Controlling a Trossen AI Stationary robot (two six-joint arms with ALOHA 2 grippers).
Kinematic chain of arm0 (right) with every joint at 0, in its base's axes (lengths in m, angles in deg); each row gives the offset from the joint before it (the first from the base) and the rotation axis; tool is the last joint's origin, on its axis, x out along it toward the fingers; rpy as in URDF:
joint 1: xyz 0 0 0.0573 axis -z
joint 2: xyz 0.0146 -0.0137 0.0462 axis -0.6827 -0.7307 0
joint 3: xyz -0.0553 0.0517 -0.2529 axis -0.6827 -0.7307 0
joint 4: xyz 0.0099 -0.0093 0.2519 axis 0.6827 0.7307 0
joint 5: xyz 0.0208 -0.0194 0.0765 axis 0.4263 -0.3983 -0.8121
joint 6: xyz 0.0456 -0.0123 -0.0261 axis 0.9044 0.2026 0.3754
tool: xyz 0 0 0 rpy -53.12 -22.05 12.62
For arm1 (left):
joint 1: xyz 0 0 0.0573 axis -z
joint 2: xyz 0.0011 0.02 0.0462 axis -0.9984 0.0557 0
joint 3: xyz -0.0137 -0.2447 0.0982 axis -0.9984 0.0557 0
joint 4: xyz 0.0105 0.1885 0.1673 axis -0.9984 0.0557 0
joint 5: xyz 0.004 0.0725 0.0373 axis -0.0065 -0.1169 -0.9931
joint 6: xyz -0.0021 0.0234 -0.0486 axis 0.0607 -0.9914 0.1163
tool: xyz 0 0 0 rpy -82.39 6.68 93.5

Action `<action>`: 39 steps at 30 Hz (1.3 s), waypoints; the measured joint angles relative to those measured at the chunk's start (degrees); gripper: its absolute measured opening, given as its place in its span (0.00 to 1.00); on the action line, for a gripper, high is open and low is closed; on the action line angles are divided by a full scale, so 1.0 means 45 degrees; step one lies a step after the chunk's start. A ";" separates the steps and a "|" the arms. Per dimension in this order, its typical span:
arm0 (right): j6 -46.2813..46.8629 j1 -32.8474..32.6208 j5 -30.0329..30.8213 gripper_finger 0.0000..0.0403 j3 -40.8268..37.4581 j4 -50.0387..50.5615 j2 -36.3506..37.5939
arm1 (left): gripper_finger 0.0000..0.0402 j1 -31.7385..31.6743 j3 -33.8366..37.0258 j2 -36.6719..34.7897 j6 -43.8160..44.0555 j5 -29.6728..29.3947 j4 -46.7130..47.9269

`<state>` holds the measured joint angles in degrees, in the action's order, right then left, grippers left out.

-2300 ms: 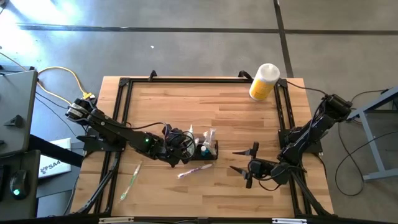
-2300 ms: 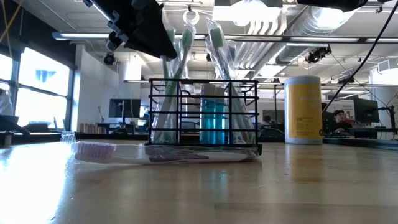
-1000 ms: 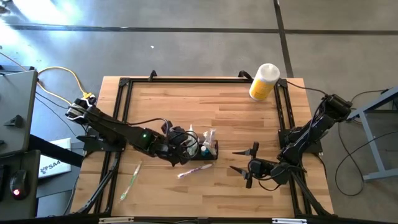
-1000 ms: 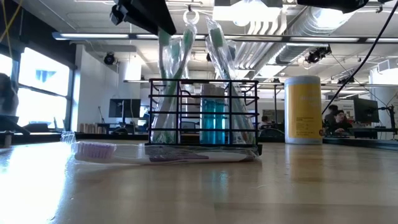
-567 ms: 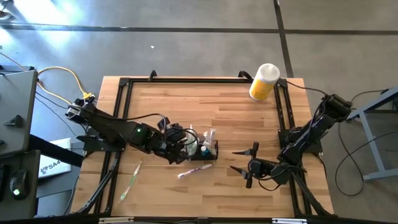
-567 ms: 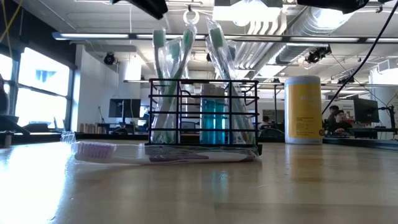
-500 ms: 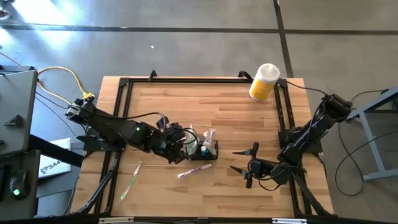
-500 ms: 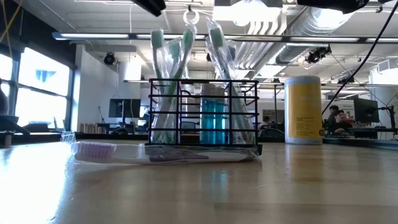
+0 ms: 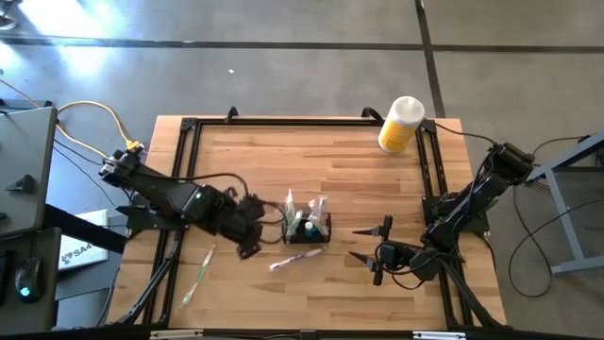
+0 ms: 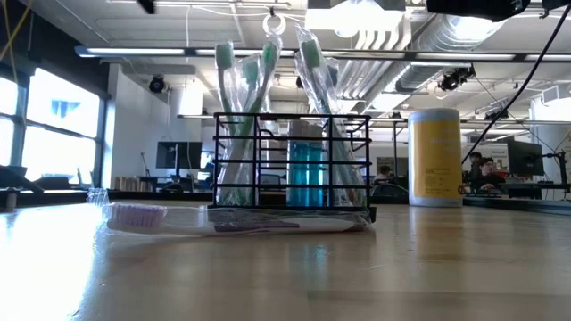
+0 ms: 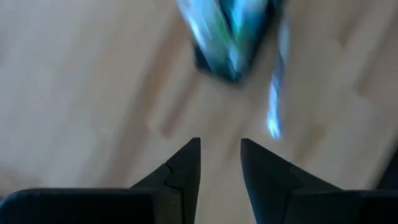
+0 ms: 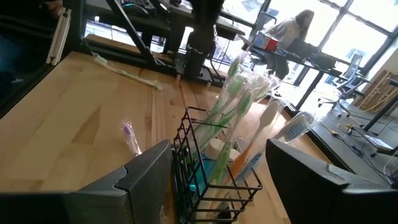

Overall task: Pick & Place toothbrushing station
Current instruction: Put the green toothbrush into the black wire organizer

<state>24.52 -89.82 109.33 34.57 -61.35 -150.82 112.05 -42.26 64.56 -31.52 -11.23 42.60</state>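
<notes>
**Left claw backs off the station**

High view tells it: the left claw (image 9: 247,229) has pulled back from the toothbrushing station (image 9: 308,228) and now sits just beside it, toward the counter's (image 9: 359,170) left edge. It was right on the rack a moment ago. Its wrist view shows the fingers a narrow gap apart, holding nothing. My read is that a release is done, or a regrasp is coming.

The station stands upright near the middle of the counter, toward the front edge. It's a black wire rack, wrapped toothbrushes (image 10: 268,107) poking up, something blue inside. A purple toothbrush (image 10: 214,218) lies flat against its base. The right claw (image 9: 370,247) waits wide open near the front right, empty.
</notes>
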 joint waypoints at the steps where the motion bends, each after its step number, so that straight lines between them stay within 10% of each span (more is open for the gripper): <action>1: 0.0000 0.0000 0.0000 0.63 0.0000 0.0000 0.0000 | 0.27 0.0185 0.0002 0.0000 0.0233 0.0578 0.0127; 9: -0.0102 0.0097 -0.0050 0.63 0.0000 -0.0034 0.0000 | 0.27 0.2415 0.0002 0.0000 0.1036 0.2625 0.0063; 27: 0.0310 0.1020 -0.1877 0.63 0.0000 -0.0058 0.0000 | 0.27 0.5692 0.0002 0.0702 0.1876 0.0171 -0.2156; 39: 0.0335 0.1013 -0.1915 0.63 0.0000 -0.0056 0.0000 | 0.27 0.4878 0.0027 0.2222 0.8669 0.1712 0.1803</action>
<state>26.03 -85.26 100.71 34.57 -61.61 -150.82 134.01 -42.14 74.56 7.49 -3.52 50.72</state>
